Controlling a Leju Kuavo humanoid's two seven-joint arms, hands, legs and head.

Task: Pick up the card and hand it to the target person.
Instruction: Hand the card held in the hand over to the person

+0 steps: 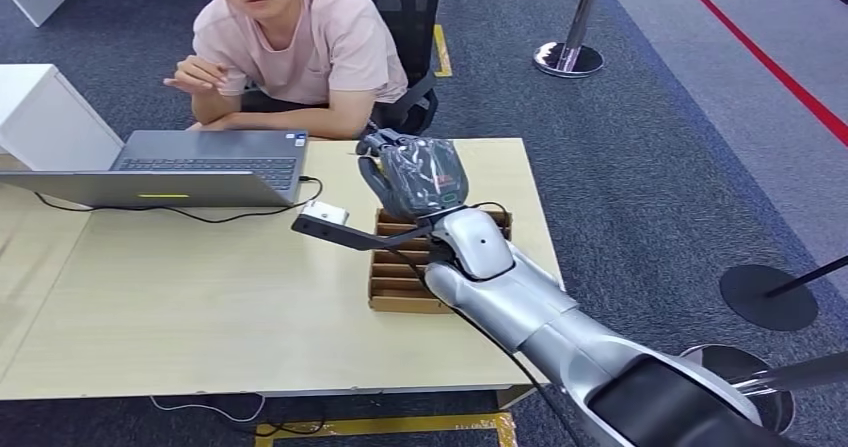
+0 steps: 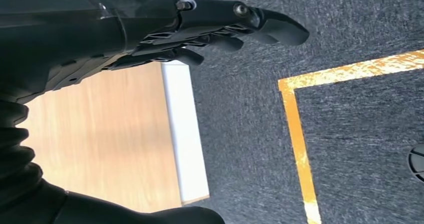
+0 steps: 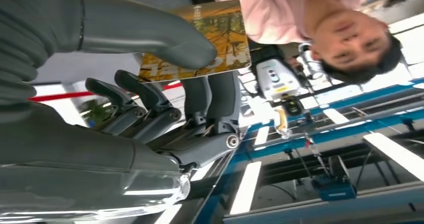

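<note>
The glossy yellow-orange printed card point(image 3: 200, 43) is pinched by the right hand point(image 3: 165, 83) centre-frame; if released before it is taken, it could drop.

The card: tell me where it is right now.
The card is pinched between the thumb and fingers of the right hand, raised over the far edge of the table, just in front of the seated person.

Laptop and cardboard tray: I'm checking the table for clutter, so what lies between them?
In the head view, only the laptop's black cable lies between the laptop and the cardboard tray.
</note>
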